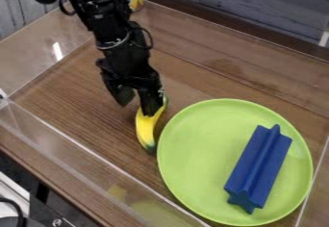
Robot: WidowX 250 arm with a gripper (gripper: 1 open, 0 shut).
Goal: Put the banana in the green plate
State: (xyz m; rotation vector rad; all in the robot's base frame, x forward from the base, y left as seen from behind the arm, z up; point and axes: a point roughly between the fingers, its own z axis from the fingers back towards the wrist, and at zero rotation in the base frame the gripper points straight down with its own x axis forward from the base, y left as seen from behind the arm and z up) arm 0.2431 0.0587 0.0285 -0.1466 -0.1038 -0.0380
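One green plate holds only a long blue ridged block. Just beside its left rim, on the wooden table, lies the banana. A black gripper stands over the banana's upper end, jaws spread wide, gripping nothing.
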